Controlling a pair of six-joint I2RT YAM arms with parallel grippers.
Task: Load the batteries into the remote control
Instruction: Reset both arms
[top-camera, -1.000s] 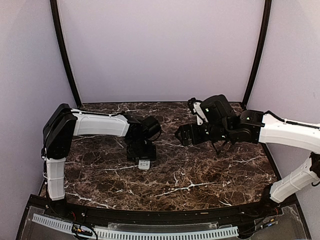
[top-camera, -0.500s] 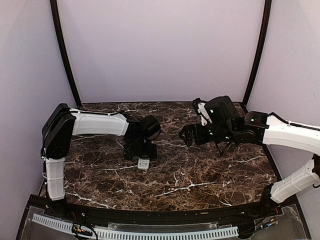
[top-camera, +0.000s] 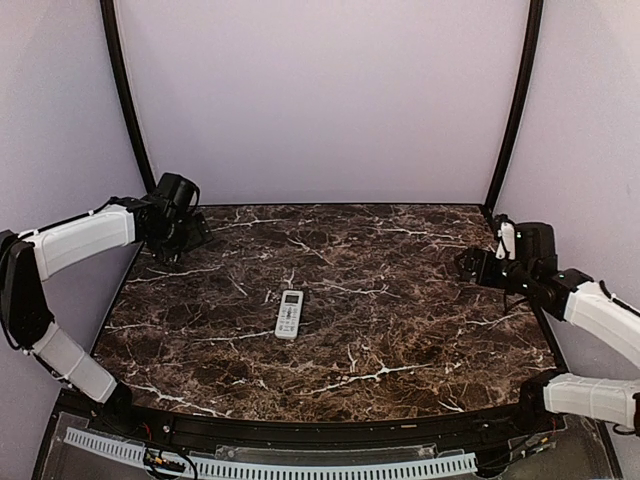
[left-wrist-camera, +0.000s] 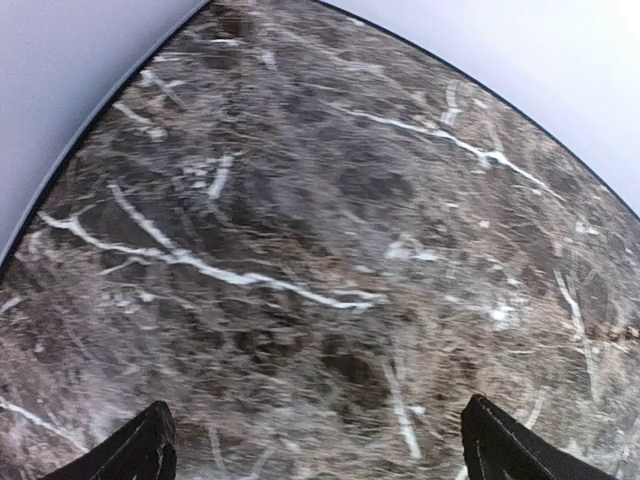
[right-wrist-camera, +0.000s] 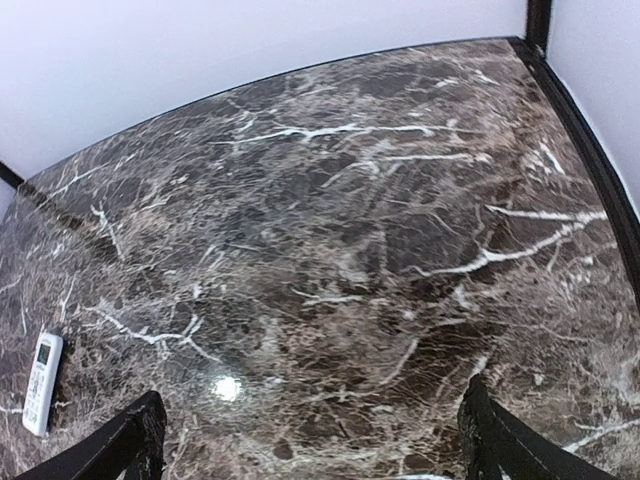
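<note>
Left gripper (top-camera: 190, 238) is seen with its jaws spread wide and nothing between them. In its wrist view only the 2 dark fingertips (left-wrist-camera: 140, 452) show at the lower corners, over bare marble. It is held at the far left corner of the table (top-camera: 420, 340), close to the wall. Right gripper (top-camera: 468, 266) is likewise wide and empty, held at the right edge of the table and angled toward the middle.

Between the 2 grippers, well apart from each, the remote control (top-camera: 289, 313) lies flat near the middle of the table. Its screen and buttons are turned up, with the screen end toward the back wall. Its back, where the compartment sits, is turned to the marble and cannot be checked. The batteries are not found in any view. Whether they are inside cannot be told, though that is judged likely, since none is seen on the marble.

The step in hand is judged to be standing clear once loading is done. It is done well if both arms are held wide of the remote control, so that it is not nudged. Should a check be wanted, it would best be gripped by its 2 long edges and turned over, not pressed on its buttons.
</note>
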